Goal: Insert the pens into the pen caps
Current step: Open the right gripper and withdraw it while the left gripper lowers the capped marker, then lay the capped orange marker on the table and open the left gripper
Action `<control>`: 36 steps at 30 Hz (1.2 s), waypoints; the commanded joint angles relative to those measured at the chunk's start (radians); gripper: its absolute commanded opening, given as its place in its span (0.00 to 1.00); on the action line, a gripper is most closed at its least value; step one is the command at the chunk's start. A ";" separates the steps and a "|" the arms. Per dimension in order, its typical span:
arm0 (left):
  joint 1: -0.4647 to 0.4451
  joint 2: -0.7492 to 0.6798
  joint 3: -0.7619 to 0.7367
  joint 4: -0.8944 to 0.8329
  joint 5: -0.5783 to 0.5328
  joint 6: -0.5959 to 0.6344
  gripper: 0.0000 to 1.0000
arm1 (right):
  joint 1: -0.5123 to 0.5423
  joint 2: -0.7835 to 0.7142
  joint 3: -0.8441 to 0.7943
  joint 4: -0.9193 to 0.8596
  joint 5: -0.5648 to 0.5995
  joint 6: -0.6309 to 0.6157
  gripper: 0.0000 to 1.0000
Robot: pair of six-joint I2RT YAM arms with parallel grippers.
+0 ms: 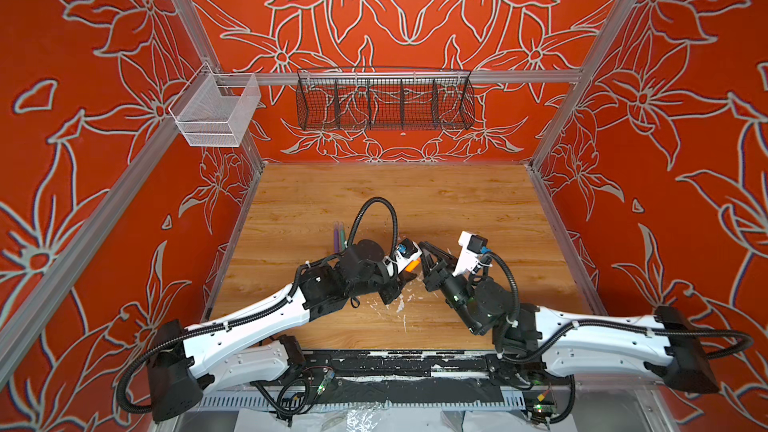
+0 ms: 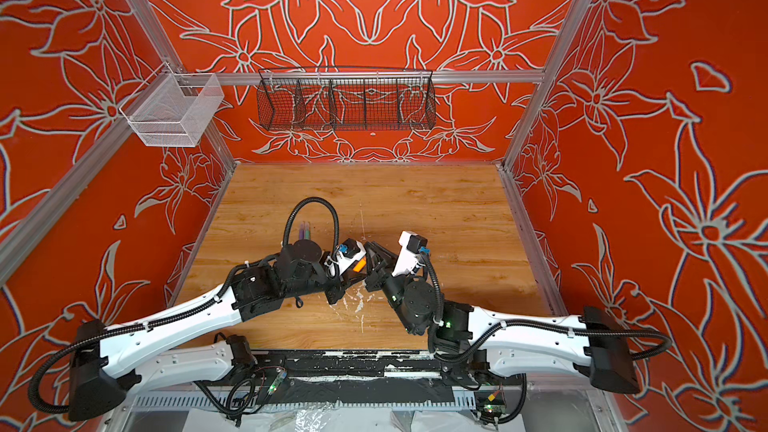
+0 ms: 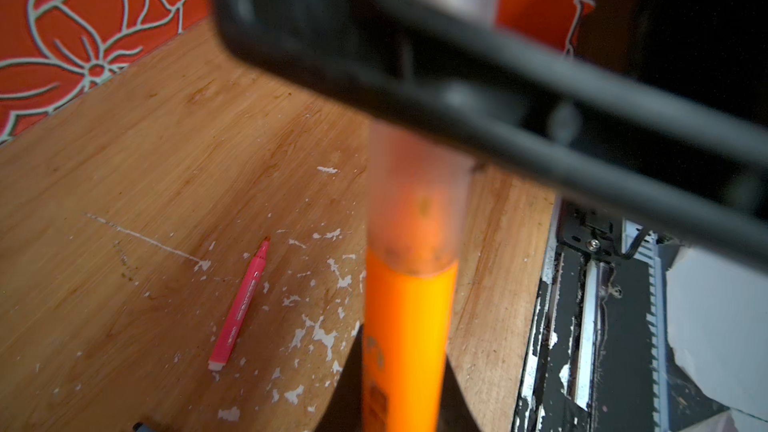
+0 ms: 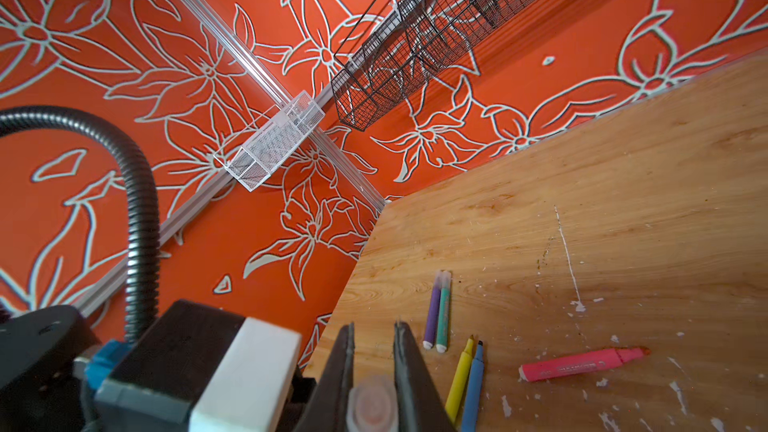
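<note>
Left wrist view is showing the orange pen rising from between the dark fingers of the left gripper, whose jaws are pinching the barrel. The pen's tip is sitting inside the clear pen cap, with the cap's rim lying against the orange body. A black finger of the right gripper is crossing in front of the cap, blurred.

Right wrist view is looking along that gripper's two fingers, which are standing close on either side of the cap's round end. Whether they are pressing on it or just clear of it, I cannot tell.

Both top views are showing the two grippers meeting tip to tip above the middle of the wooden table, towards its near half, with the orange barrel showing between them.

The purple pen and the green pen are lying side by side, touching, with their far ends looking pale and see-through; in a top view they are lying left of and a little beyond the left wrist. The yellow pen and the blue pen are lying together with bare pointed tips. The pink-red pen is lying apart from them, uncapped, among white paint flecks.

A white mesh basket and a black wire basket are hanging on the rail at the far wall
</note>
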 commanded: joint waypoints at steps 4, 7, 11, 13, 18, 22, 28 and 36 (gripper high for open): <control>0.059 0.058 0.166 0.197 -0.183 -0.076 0.00 | 0.068 -0.201 -0.051 -0.462 -0.012 0.019 0.45; 0.071 0.086 0.181 0.163 -0.219 -0.087 0.00 | 0.067 -0.316 -0.054 -0.599 0.064 0.013 0.51; 0.106 0.119 0.169 0.153 -0.278 -0.107 0.00 | 0.063 -0.454 -0.051 -0.771 0.182 -0.006 0.55; 0.142 0.137 0.173 0.124 -0.312 -0.147 0.00 | 0.056 -0.519 -0.058 -0.811 0.244 -0.049 0.58; 0.187 0.135 0.034 0.066 -0.424 -0.261 0.00 | 0.041 -0.626 -0.046 -0.858 0.396 -0.205 0.64; 0.228 0.159 -0.098 0.030 -0.511 -0.384 0.00 | 0.027 -0.694 -0.084 -0.827 0.511 -0.341 0.68; 0.303 0.281 -0.161 0.074 -0.440 -0.495 0.00 | -0.024 -0.720 -0.104 -0.916 0.516 -0.366 0.72; 0.351 0.524 -0.013 -0.097 -0.546 -0.663 0.00 | -0.181 -0.639 -0.128 -0.918 0.428 -0.336 0.75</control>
